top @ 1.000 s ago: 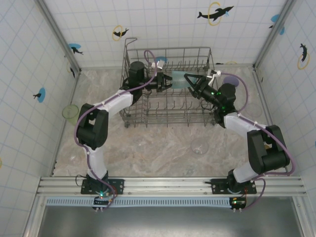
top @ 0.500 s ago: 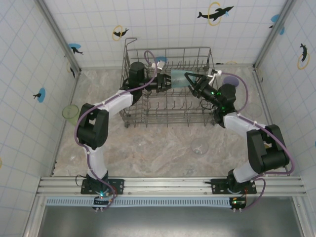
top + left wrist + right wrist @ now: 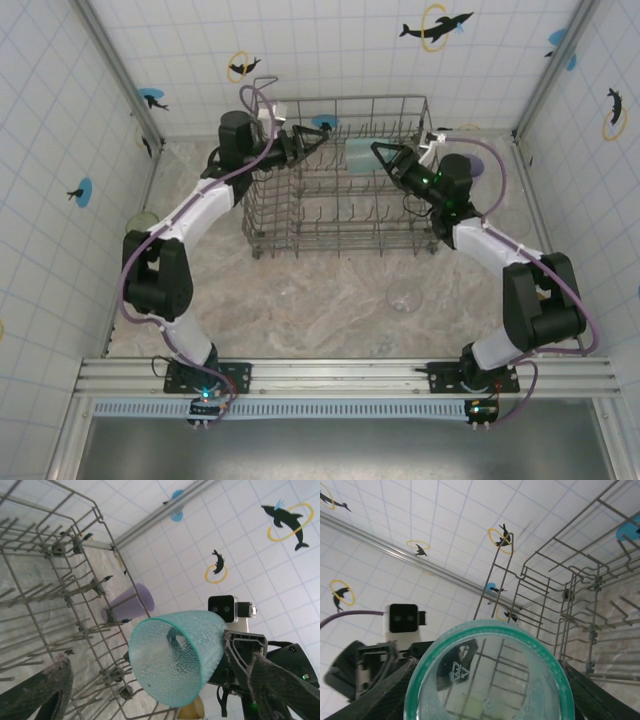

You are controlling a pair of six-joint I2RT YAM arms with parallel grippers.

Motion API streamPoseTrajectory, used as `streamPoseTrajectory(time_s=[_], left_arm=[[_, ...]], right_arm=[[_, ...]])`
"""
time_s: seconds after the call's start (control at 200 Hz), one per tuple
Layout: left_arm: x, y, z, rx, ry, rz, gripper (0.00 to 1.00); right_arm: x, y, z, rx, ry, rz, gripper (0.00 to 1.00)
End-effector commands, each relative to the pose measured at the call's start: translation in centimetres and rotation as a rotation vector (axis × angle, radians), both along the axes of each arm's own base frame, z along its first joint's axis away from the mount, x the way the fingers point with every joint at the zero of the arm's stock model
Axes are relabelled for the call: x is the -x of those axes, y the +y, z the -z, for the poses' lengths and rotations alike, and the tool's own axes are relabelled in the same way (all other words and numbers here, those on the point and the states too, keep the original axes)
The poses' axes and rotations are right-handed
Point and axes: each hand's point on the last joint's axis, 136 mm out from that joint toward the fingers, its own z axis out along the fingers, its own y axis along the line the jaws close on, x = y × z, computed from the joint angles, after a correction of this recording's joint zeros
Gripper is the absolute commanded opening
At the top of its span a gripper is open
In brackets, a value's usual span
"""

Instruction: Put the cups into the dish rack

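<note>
The teal cup (image 3: 358, 155) is being gripped at its base by the right hand (image 3: 385, 160), tipped sideways over the far half of the dish rack (image 3: 340, 215). The left hand (image 3: 305, 140) is being held wide and empty beside it. Judging by this, the mouth is best being turned down over the tines before release. Translucent, pebbled walls are being shown.
</note>
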Motion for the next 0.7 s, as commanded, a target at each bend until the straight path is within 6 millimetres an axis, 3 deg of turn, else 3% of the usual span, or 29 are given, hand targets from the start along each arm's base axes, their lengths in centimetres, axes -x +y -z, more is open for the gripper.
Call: streamPoseTrajectory(time_s=[0.0, 0.2, 0.36, 0.52, 0.696], left_arm=[[-0.2, 2.4, -1.3, -0.067, -0.059, -0.085, 0.97], [-0.9, 7.4, -2.8, -0.224, -0.150, -0.262, 0.97], [-1.2, 12.0, -2.9, -0.378, -0.189, -0.429, 0.98], [-0.5, 15.4, -1.9, -0.482, -0.180, -0.548, 0.98], [0.3, 18.6, 0.4, -0.586, -0.153, -0.653, 0.98]], right_arm=[[-1.6, 0.6, 0.1, 0.159, -0.057, 0.064, 0.47], [-3.9, 3.1, 1.6, 0.417, -0.077, 0.108, 0.46], [-5.8, 4.7, 3.0, 0.595, -0.092, 0.145, 0.45], [-7.5, 6.0, 4.6, 0.763, -0.099, 0.180, 0.45], [-9.5, 7.1, 5.3, 0.906, -0.123, 0.228, 0.44]])
